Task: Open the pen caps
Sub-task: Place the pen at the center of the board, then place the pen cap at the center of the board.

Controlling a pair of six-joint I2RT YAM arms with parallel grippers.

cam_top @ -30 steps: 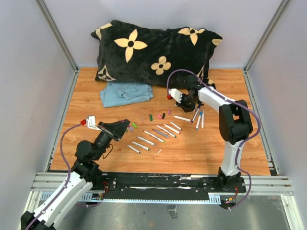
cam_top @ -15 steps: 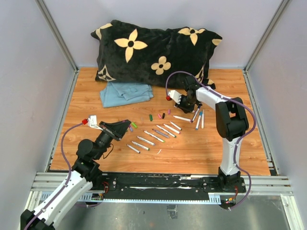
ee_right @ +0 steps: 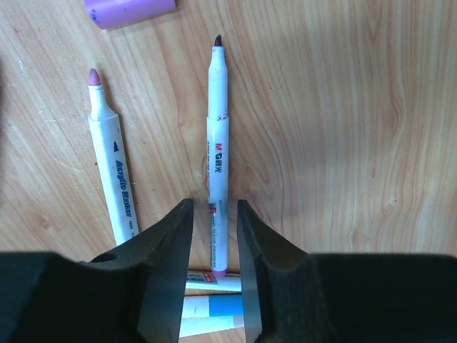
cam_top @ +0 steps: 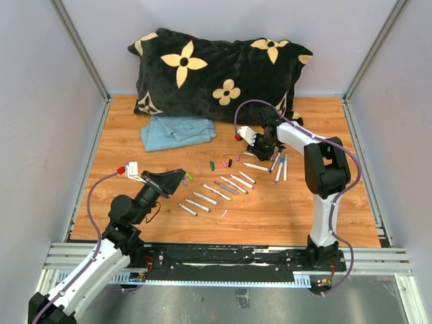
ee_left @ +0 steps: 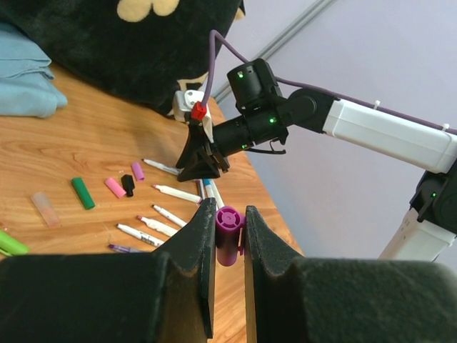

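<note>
Purple cap [ee_left: 228,241], pinched at the tips of our left claw [ee_left: 228,214], may slip out. Our right claw [ee_right: 215,207], slightly spread astride a pen [ee_right: 218,128], could nudge it away.

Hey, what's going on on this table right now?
Two robot arms are uncapping marker pens. The left gripper pinches a purple cap. The right gripper hangs open astride an uncapped white pen lying on the table. Several bare pens and loose caps lie between the arms.
</note>
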